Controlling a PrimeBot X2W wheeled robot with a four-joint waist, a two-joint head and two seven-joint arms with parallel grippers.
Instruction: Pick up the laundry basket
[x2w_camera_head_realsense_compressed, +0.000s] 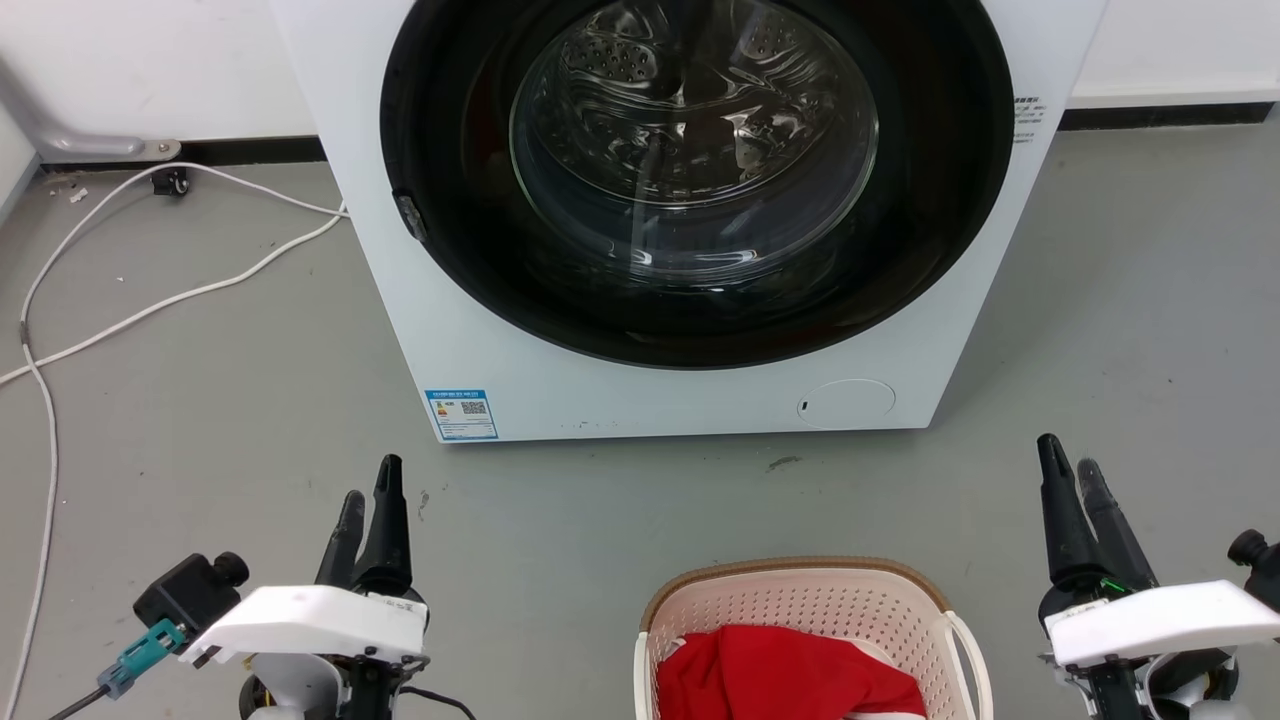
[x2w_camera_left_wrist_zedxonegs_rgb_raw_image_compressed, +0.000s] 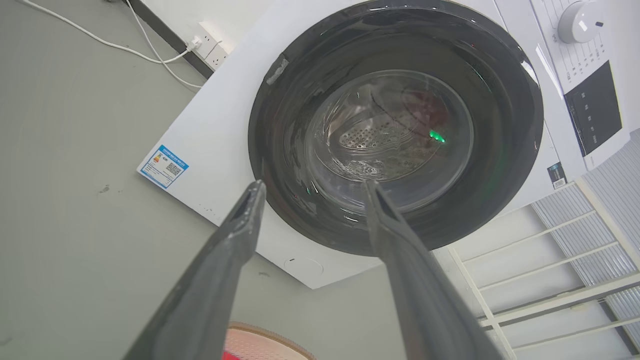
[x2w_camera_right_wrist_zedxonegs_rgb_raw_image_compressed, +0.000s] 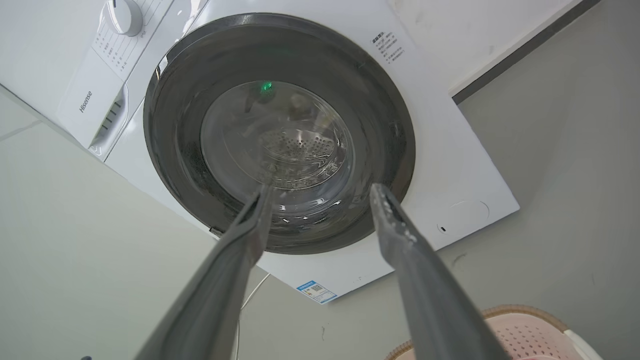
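Observation:
The laundry basket (x2w_camera_head_realsense_compressed: 800, 610) stands on the grey floor at the bottom centre of the head view, cream with perforated walls, a brown rim and a white handle on its right side. A red garment (x2w_camera_head_realsense_compressed: 785, 675) lies inside it. Its rim also peeks in at the bottom of the left wrist view as the laundry basket (x2w_camera_left_wrist_zedxonegs_rgb_raw_image_compressed: 260, 342) and of the right wrist view as the laundry basket (x2w_camera_right_wrist_zedxonegs_rgb_raw_image_compressed: 530, 332). My left gripper (x2w_camera_head_realsense_compressed: 370, 490) hovers left of the basket, open and empty. My right gripper (x2w_camera_head_realsense_compressed: 1068, 462) hovers right of it, open and empty. Both point toward the washer.
A white front-loading washer (x2w_camera_head_realsense_compressed: 660, 390) with a shut dark glass door stands just beyond the basket. White cables (x2w_camera_head_realsense_compressed: 150, 300) trail over the floor at the left. A white rack (x2w_camera_left_wrist_zedxonegs_rgb_raw_image_compressed: 550, 260) stands beside the washer. Bare grey floor (x2w_camera_head_realsense_compressed: 600, 500) lies between washer and basket.

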